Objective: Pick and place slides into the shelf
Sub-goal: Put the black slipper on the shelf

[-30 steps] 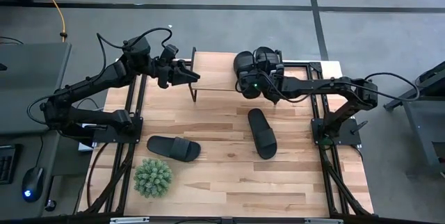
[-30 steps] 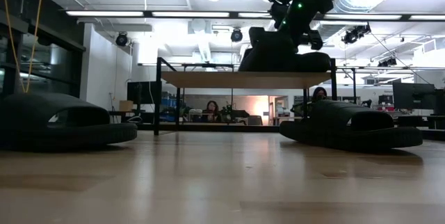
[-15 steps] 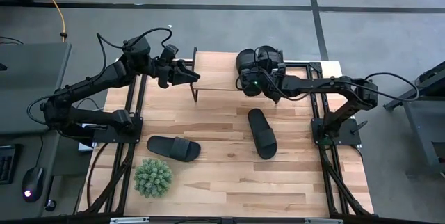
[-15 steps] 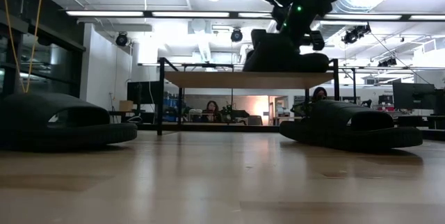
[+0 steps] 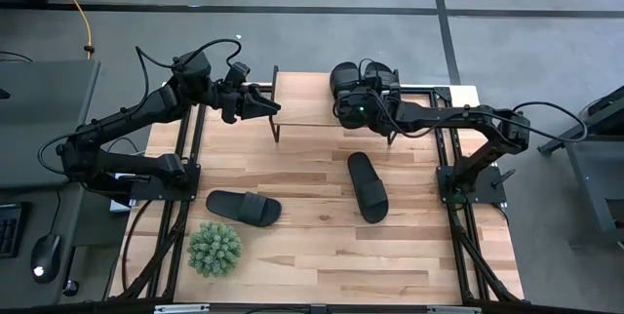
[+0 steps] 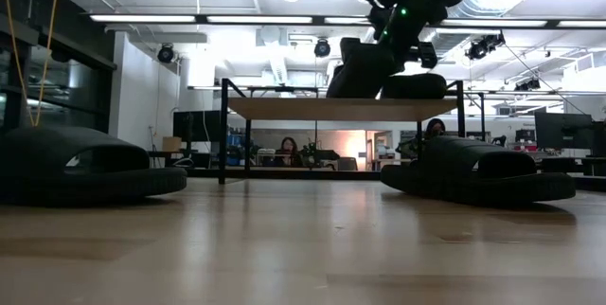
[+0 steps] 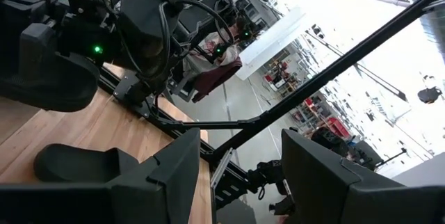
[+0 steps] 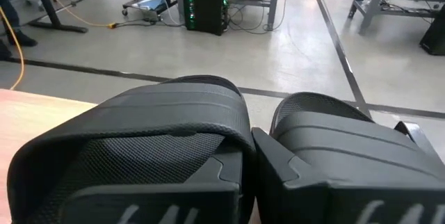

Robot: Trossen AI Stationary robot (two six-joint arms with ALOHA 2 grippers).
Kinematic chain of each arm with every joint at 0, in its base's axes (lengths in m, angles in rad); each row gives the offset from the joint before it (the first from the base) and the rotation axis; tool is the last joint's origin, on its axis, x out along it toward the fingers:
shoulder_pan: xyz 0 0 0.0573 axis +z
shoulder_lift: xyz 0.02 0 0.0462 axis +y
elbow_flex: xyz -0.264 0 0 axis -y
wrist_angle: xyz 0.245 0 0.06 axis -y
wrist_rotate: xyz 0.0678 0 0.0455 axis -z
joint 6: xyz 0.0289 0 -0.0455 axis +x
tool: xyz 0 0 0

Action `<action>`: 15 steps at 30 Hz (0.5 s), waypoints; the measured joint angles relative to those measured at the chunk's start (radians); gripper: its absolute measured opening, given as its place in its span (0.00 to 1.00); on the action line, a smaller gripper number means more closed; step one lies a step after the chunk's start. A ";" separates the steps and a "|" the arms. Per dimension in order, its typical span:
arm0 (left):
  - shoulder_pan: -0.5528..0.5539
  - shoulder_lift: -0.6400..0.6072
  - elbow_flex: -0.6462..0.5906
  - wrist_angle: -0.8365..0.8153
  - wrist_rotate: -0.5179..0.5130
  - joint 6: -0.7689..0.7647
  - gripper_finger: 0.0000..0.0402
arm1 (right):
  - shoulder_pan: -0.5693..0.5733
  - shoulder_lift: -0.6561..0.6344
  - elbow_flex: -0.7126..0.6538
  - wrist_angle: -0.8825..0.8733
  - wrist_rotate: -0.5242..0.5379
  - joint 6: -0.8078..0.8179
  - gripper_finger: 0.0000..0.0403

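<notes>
Two black slides lie on the table, one [image 5: 244, 207] near left and one [image 5: 368, 186] near the middle. A third slide [image 5: 382, 78] rests sole-down on the right part of the shelf [image 5: 302, 104], a light plank on thin black legs at the far edge. My right gripper [image 5: 347, 98] is over the shelf, shut on the fourth slide [image 5: 341, 80], which stands tilted beside the third [image 6: 417, 85]. My left gripper [image 5: 265, 107] is open at the shelf's left end. A thin black bar [image 7: 292, 92] runs past its fingers in the left wrist view. My right gripper [image 8: 249, 165] holds the fourth slide by the side of its strap [image 8: 233, 123], one finger [image 8: 226, 179] under the strap and one outside, next to the third slide [image 8: 341, 133]. It comes slanting from above. The slide [image 6: 363, 70] is tilted, its lower end [image 6: 336, 93] on the shelf top. My left gripper does not touch the shelf.
A small green spiky plant [image 5: 214, 248] stands at the table's near left. Black frame rails run along both sides of the table [image 5: 322, 255]. Bare wood lies between the two slides and the near edge. People sit in the room beyond the shelf.
My right gripper has moved toward the far edge over the shelf and carried the held slide with it. The slide is still clearly tilted, one end raised. The shelf has shifted slightly toward the table's right.
</notes>
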State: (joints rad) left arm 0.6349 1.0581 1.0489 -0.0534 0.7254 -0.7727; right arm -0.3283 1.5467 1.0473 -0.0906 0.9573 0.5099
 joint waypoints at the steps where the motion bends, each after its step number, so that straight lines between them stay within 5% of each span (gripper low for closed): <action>1: 0.000 0.000 0.000 0.000 0.000 0.000 0.46 | 0.000 0.000 0.000 -0.001 0.000 -0.004 0.00; 15: 0.000 0.000 0.000 0.000 0.023 -0.013 0.46 | 0.000 0.000 0.000 -0.055 -0.005 -0.039 0.00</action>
State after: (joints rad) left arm 0.6346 1.0583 1.0489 -0.0532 0.7479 -0.7853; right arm -0.3279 1.5467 1.0473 -0.1457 0.9520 0.4708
